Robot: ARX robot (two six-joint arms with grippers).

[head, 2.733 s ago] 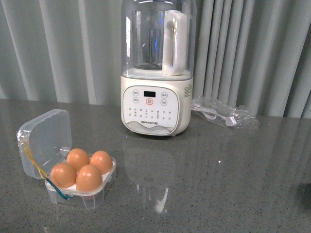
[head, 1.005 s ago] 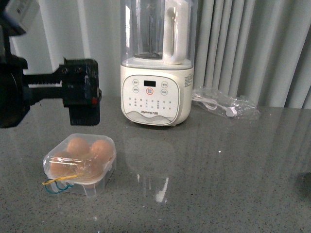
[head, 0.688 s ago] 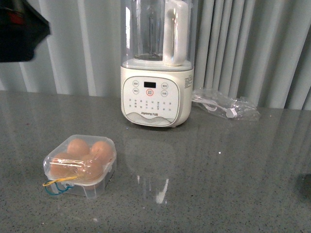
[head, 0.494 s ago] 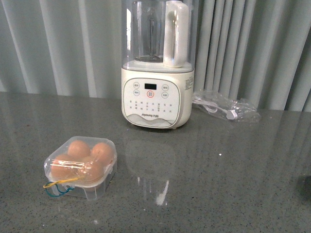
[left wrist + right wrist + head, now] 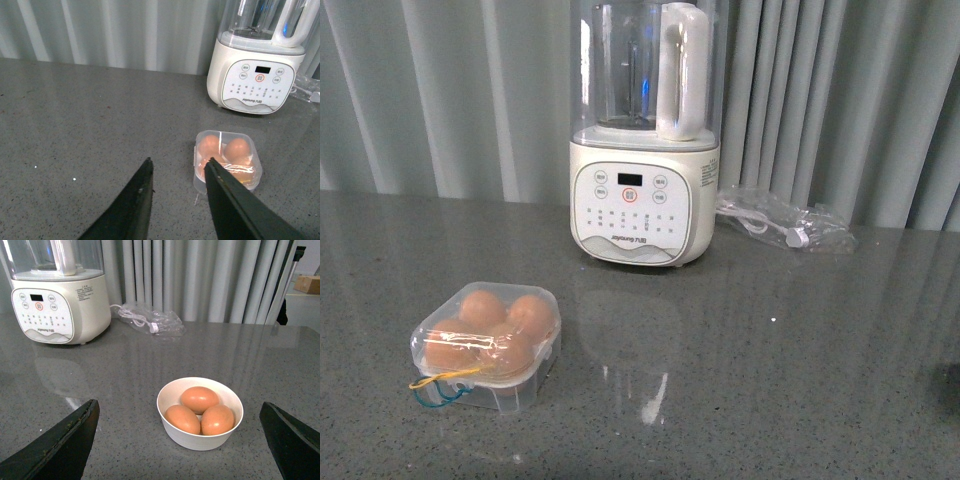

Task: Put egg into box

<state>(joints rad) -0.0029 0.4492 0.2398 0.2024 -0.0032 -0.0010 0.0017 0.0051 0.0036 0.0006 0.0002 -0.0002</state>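
Lidded box point(image 5: 227, 161) holds eggs point(image 5: 237, 148); end effector point(image 5: 176, 167) spread.

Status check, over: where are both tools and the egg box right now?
Left tool open, empty, beside small clear-plastic egg box. Box lid shut, orange-brown eggs inside. Right tool open over white bowl.

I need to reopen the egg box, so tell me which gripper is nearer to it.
Left. The left gripper hangs open just above and beside the closed box, one of its fingers overlapping the box's edge in its wrist view. The right gripper hovers over a white bowl of eggs; no box shows in its view.
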